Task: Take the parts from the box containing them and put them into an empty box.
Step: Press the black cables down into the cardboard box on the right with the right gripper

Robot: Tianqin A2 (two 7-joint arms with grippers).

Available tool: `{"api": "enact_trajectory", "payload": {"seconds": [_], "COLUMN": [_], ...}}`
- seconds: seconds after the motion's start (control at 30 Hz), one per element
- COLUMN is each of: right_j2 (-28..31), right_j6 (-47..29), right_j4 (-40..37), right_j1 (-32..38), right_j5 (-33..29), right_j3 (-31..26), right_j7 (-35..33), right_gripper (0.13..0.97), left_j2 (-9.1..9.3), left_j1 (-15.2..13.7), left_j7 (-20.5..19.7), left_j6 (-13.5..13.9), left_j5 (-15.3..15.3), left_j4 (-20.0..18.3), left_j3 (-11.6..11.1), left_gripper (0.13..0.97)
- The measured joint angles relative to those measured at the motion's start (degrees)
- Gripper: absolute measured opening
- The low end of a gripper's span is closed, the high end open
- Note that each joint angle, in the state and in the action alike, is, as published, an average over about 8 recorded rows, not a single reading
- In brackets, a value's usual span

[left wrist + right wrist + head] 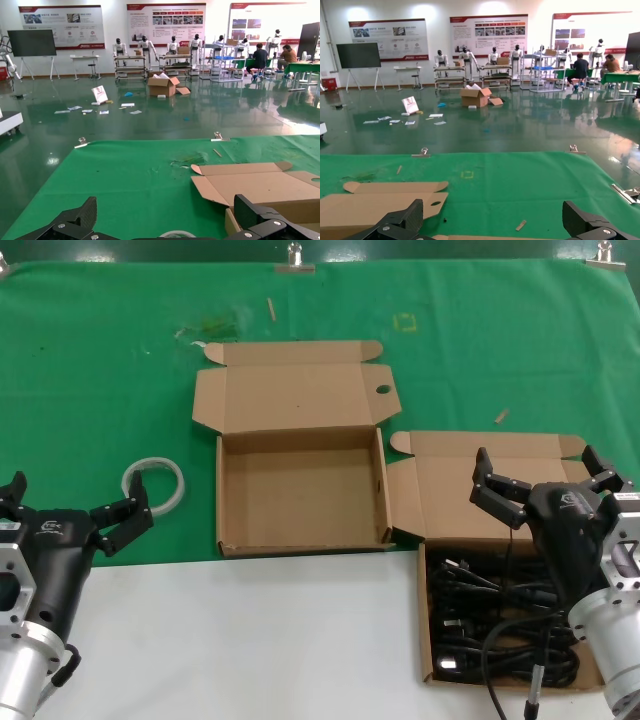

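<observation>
Power cords (500, 615): black, tangled in a heap with chunky plugs, lying inside the full box (432, 660) at the right of the head view. This is a shallow brown corrugated mailer, resting mostly on the white table surface (250, 640), its hinged lid (450, 465) open and laid back onto the green cloth (100, 360).

Empty box (300, 485): a matching brown mailer at centre, on the green cloth with its front edge at the border of the white surface. Its interior is bare cardboard. The lid (295, 395) is folded back away from the robot, with rounded tabs and one round hole (383, 390) near its right corner. The two boxes stand side by side, the empty one's right wall close to the full one's left flap.

Right gripper (545, 475): poised with its fingertips above the full box's open lid, beyond the cords, fingers spread wide apart and holding nothing.

Left gripper (70, 505): low at the left edge, well apart from both boxes, fingers likewise spread and holding nothing.

Tape ring (154, 483): pale, translucent, flat on the green cloth just beside the left gripper, between it and the empty box.

Metal clips (295, 258): set along the far edge of the cloth.
</observation>
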Motion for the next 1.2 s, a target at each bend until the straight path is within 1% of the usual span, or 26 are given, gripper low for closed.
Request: {"api": "enact_trajectory", "payload": {"seconds": [0.73,1.03,1.2], "right_j2": [0.00,-0.23,-0.25], "right_j6": [0.10,2.52,5.76], "right_j4": [0.02,0.90,2.09], "right_j1": [-0.01,-0.88,-2.44], "right_j5": [0.02,0.85,3.76], "right_j3": [-0.13,-3.05,-5.40], "right_j7": [-0.03,-1.15,-3.17], "right_gripper": [0.966,0.966,0.966], "left_j2": [0.00,0.00,0.00], "left_j1": [0.00,0.00,0.00], "left_j7": [0.00,0.00,0.00], "left_j6": [0.00,0.00,0.00], "left_j5": [0.00,0.01,0.01], "left_j4": [0.00,0.00,0.00], "left_j3": [0.00,0.00,0.00], "left_gripper": [0.965,0.965,0.965]}}
